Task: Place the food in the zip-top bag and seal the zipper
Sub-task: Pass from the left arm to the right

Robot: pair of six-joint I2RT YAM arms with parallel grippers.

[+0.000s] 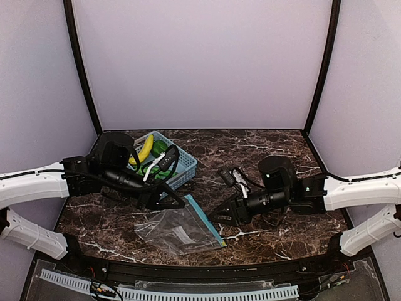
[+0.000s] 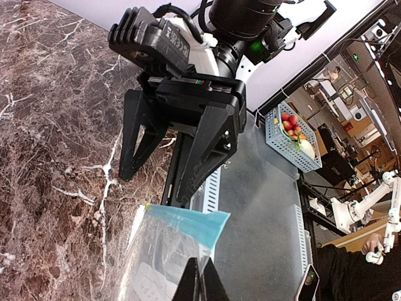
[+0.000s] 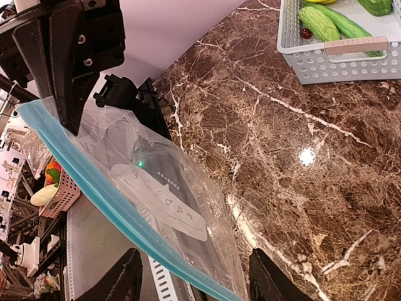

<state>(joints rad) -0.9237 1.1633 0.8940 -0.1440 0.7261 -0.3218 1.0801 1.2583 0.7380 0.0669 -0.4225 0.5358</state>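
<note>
Food (image 1: 160, 148) sits, seen from above, in the light-blue basket (image 1: 188, 167) towards the bench's (image 1: 276, 147) far left corner: banana (image 1: 145, 149), bell pepper (image 1: 161, 147) and cucumber pieces (image 1: 152, 169), partly behind my left arm. The zip-top bag (image 1: 178, 229) is held up near the near edge, about midway along it, with the zipper (image 1: 207, 221) down its right side. My left gripper (image 1: 180, 203) is at the bag's far corner. My right gripper (image 1: 217, 216) is just beside the zipper.

From my left wrist, my left fingers (image 2: 199, 283) are pressed together on the bag's (image 2: 156, 257) clear film, just below the zipper (image 2: 188, 222). My right gripper (image 2: 152, 187) faces me from beyond the zipper, its two fingers spread apart and holding nothing.

From my right wrist, my right fingers (image 3: 122, 279) stand apart at the bottom edge, and the zipper (image 3: 94, 182) runs down in line between them; whether they touch it I cannot tell. My left gripper (image 3: 72, 119) has its tip on the bag's (image 3: 169, 188) corner at the zipper's far end. The basket (image 3: 338, 59) is at the top right with the food in it, cucumber pieces (image 3: 326, 24) and bell pepper (image 3: 376, 6) showing.
</note>
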